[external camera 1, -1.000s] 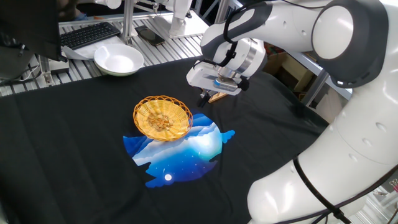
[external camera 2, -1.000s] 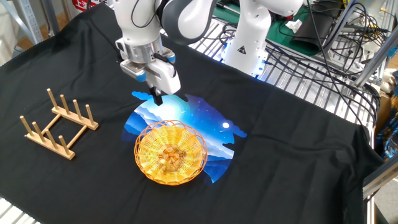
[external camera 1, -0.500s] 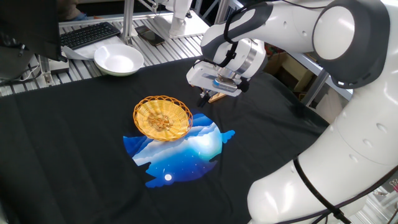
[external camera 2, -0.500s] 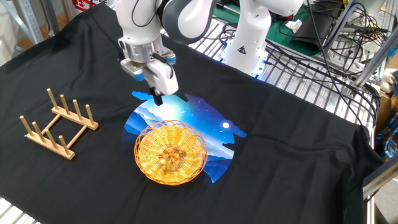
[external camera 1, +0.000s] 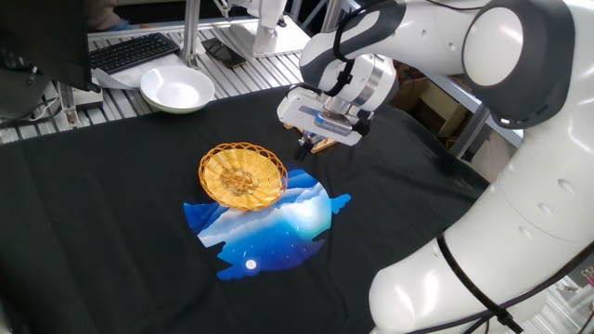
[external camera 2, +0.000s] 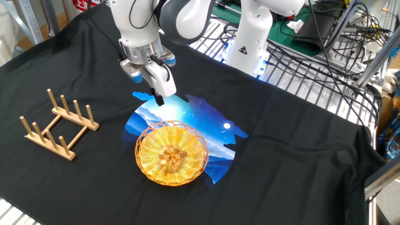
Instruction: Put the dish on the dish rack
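A: What lies at left?
B: In the other fixed view, the small light-brown wooden peg rack [external camera 2: 57,124] stands on the black cloth [external camera 2: 300,125], well apart from the rest.

A: And the centre?
B: The round golden-yellow woven wicker dish [external camera 2: 172,154] rests flat, partly over a blue-and-white printed patch [external camera 2: 206,128], near my gripper [external camera 2: 159,99].

A: Your gripper's state?
B: It hangs above the patch's edge, holding nothing; my fingers are shut.

A: Further back?
B: A plain white bowl [external camera 1: 177,90]

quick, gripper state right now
gripper: empty, above the cloth beyond the wicker dish; it is shut.
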